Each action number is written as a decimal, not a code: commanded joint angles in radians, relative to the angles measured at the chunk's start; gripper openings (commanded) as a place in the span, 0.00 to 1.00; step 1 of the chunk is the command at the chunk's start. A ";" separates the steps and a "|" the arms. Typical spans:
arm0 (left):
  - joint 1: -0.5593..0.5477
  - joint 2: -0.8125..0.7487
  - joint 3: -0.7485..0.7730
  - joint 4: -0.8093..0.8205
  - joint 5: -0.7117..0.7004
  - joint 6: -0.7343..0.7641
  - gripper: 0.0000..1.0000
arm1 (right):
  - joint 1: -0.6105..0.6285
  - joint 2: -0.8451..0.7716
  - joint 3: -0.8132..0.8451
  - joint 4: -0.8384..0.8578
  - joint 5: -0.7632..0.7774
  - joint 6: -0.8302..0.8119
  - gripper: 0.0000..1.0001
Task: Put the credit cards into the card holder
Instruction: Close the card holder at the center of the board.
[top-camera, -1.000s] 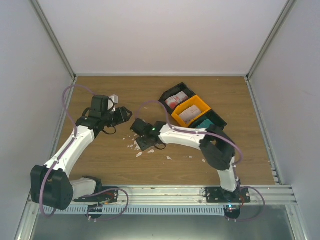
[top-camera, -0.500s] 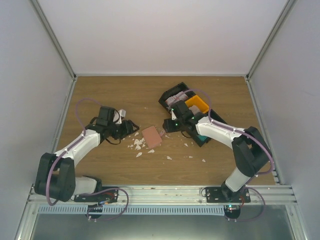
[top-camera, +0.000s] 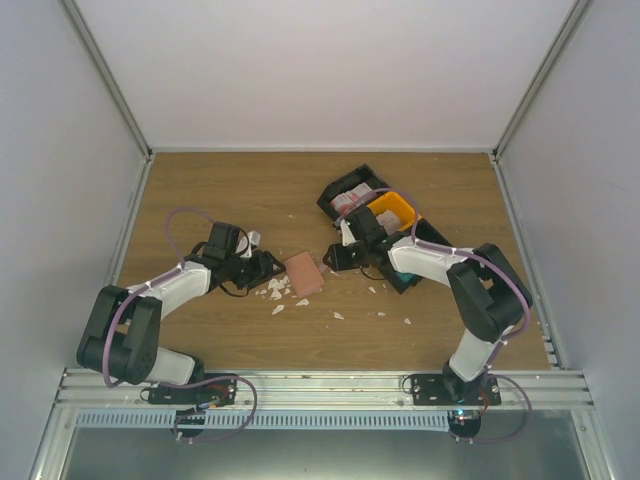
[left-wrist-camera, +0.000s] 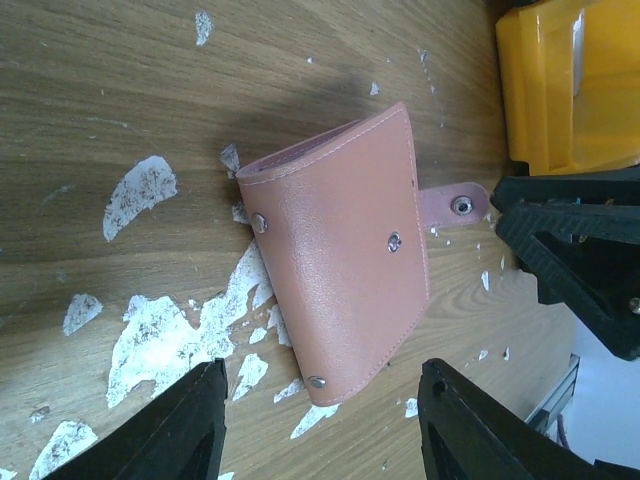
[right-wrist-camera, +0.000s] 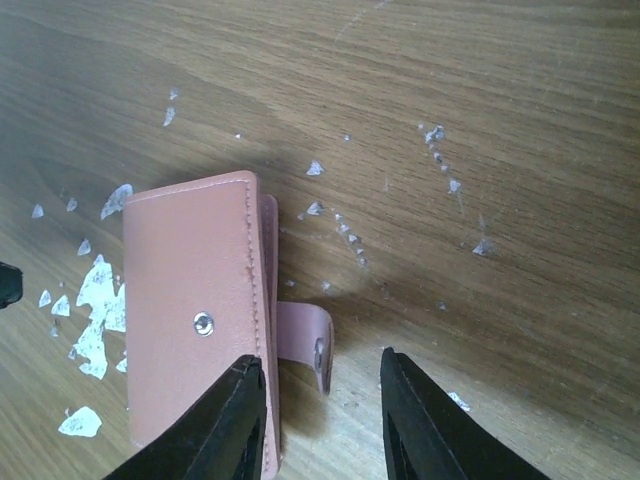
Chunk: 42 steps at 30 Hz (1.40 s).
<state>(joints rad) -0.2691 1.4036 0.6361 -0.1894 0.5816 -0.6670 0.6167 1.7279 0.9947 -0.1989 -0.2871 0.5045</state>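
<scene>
Nothing's in yet: the card holder (top-camera: 303, 272) lies shut, credit cards (top-camera: 352, 200) at its one o'clock. My left hand (left-wrist-camera: 322, 375) and right hand (right-wrist-camera: 320, 362) flank it, half-open, empty.

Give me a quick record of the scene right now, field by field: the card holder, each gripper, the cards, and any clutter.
card holder: closed, flat on the table, snap strap unfastened and sticking out sideways
left gripper: open, at one end of the holder, not gripping it
right gripper: open, fingers either side of the strap
credit cards: a red-and-white stack in the black bin
orange bin: beside the black bin
white scraps: scattered around the holder
</scene>
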 joint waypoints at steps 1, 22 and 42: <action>-0.006 0.007 -0.012 0.056 -0.007 0.001 0.55 | -0.011 0.033 0.000 0.054 0.000 0.017 0.30; -0.010 0.018 -0.013 0.053 -0.010 0.008 0.55 | -0.012 0.078 0.015 0.079 -0.051 0.004 0.06; -0.041 0.086 -0.016 0.080 -0.021 -0.004 0.54 | -0.013 0.092 0.030 0.196 -0.221 0.002 0.00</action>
<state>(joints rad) -0.2955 1.4612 0.6296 -0.1673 0.5770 -0.6662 0.6121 1.7893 0.9951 -0.0559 -0.4469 0.5098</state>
